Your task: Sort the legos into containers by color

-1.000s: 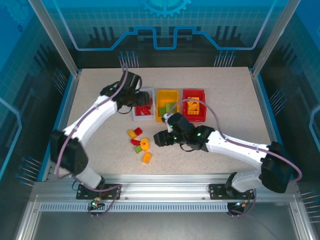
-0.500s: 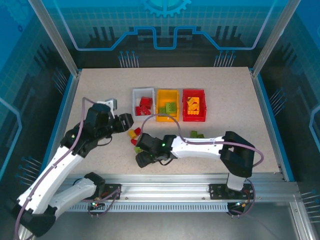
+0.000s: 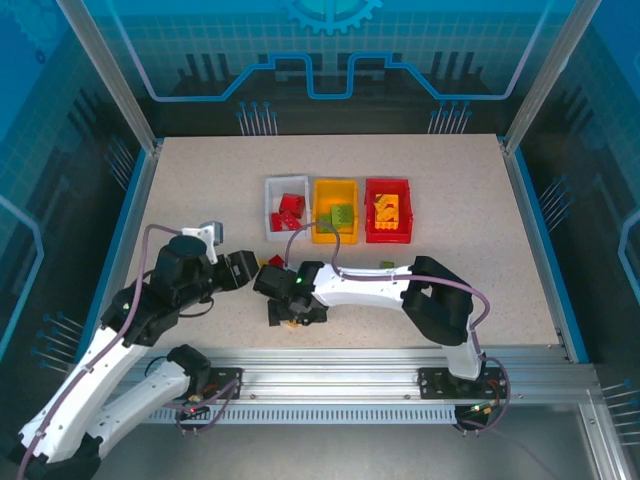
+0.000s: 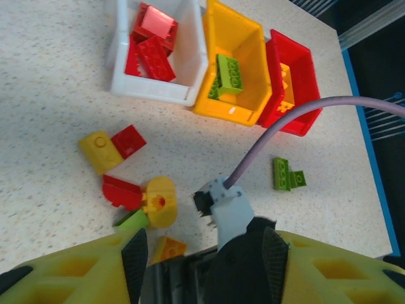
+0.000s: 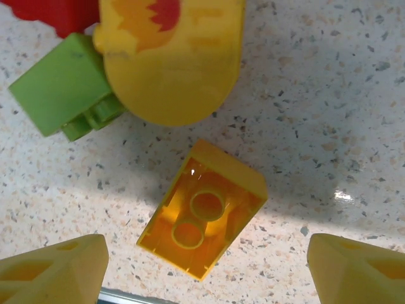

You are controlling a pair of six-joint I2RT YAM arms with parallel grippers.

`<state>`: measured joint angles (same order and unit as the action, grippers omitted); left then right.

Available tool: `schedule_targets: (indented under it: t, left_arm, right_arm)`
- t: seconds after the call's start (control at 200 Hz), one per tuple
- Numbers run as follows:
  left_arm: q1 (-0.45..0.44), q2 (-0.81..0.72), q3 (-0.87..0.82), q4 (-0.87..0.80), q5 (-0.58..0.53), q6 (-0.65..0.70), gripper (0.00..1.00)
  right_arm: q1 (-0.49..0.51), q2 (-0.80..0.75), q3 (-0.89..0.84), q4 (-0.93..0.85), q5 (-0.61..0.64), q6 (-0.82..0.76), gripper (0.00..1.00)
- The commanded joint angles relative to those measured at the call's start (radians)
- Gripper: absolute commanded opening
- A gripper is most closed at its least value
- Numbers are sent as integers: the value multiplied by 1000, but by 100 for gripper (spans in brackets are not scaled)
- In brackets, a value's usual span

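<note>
Having swung from the bins (image 3: 336,182), the right end effector (image 5: 204,269) hovers, spread wide apart, astride an upturned yellow-orange brick (image 5: 201,209) on the tabletop (image 5: 329,95) — next pick lined up — the left end effector (image 4: 205,250) likewise apart, empty.

1. The left arm (image 3: 105,345) stretches forward high, and its left fingers (image 4: 82,272) stand apart, holding nothing.
2. The right arm (image 3: 375,285) bends sharply leftward, its right fingers (image 5: 54,266) pointing straight down, spread wide and empty.
</note>
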<state>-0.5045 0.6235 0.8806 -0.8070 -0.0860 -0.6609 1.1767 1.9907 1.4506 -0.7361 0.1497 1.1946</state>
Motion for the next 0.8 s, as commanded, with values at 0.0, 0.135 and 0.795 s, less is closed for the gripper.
schedule_targets:
  t: [0.0,0.135,0.795]
  left_arm:
    - [-4,-52,34,-163,-123,-71,55]
    - [-4,-143,27,-245,-191,-127,55]
    - [-5,-214,-55,-314,14,-227,51]
  right_arm:
    - [-21,33,28,-5,-11,83,80]
    - [-26,55,30,7,-11,111,77]
    - [-43,-40,-89,7,110,92,32]
